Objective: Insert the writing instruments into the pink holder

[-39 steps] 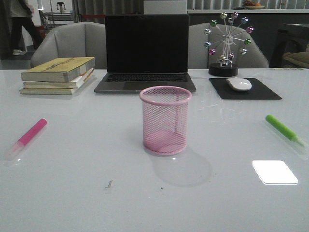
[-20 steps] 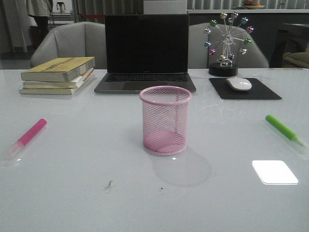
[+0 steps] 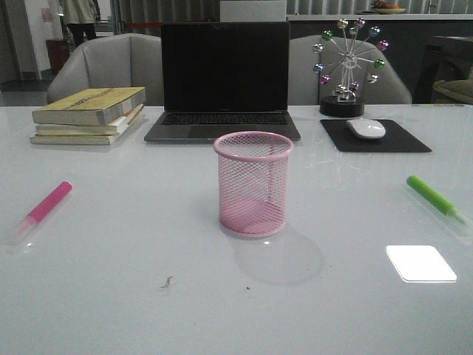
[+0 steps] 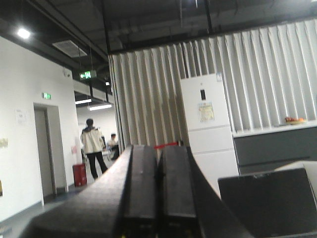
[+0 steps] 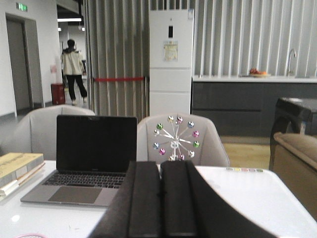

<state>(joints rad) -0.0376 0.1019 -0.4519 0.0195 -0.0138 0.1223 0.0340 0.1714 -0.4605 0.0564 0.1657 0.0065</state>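
We observe the pink holder (image 3: 253,184) standing upright at the centre of the white desk (image 3: 111,296), its interior empty. The pink marker (image 3: 43,209) lies flat on the desk well to the left of the holder, whitish cap end toward the near edge. The green marker (image 3: 436,200) lies flat well to the right, its clear end also nearer the front. Neither marker touches the holder.

Behind the holder we see an open laptop (image 3: 225,78) with a dark screen; no brand mark is legible. A stack of books (image 3: 89,115) sits at the back left; the cover lettering is too small to read. At the back right, a white mouse (image 3: 366,129) rests on a black mouse pad (image 3: 375,136), with a ball-spoke ornament (image 3: 349,63) behind it.

In the left wrist view, the left claw (image 4: 157,193) is clenched, fingers pressed together, grasping nothing. In the right wrist view, the right claw (image 5: 159,203) is likewise clenched and empty. A white cabinet unit (image 5: 171,59) in the background carries a label we cannot read.
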